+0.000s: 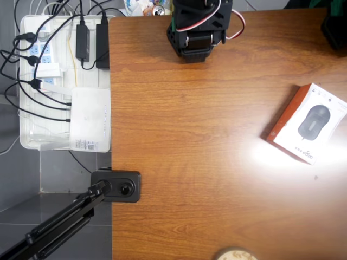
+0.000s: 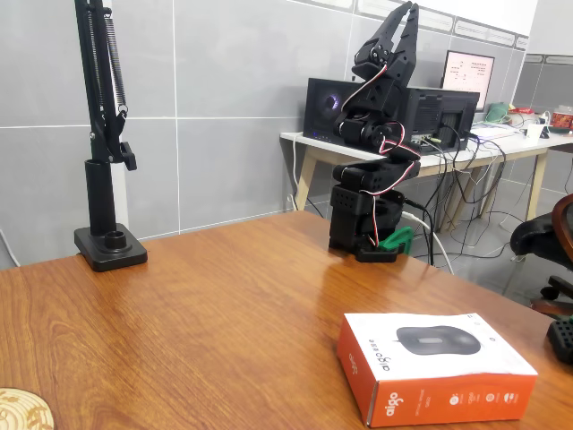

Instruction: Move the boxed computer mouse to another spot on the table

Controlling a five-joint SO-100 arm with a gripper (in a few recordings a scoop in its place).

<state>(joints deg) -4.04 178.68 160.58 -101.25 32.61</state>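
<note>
We see one boxed computer mouse (image 1: 310,123) lying flat on the counter (image 1: 206,179), face up, with the dark mouse picture showing and its orange-red side turned toward the middle of the wood. In the overhead view it sits near the right edge, turned at an angle so one corner runs close to the picture's border; a bright glare patch lies just beside its lower left corner. In the fixed view the box (image 2: 436,365) rests close to the near edge of the counter, well apart from the arm's base.

We count one arm. Its base (image 2: 365,219) stands at the far edge of the counter, and the arm is folded upright with the gripper (image 2: 405,11) pointing at the ceiling, high above the wood; its two fingers lie pressed together at the tips and pinch nothing.

Between the base and the box the wood is bare, a wide open stretch that runs across the middle and toward the left edge in the overhead view. At that left edge one black clamp (image 1: 115,186) of a camera stand grips the counter. One round pale wooden disc (image 1: 235,254) sits partly cut off at the bottom edge. Beyond the left edge we see one white tray (image 1: 32,138) holding power strips, cables and one plain white router-like box (image 1: 90,119)
</note>
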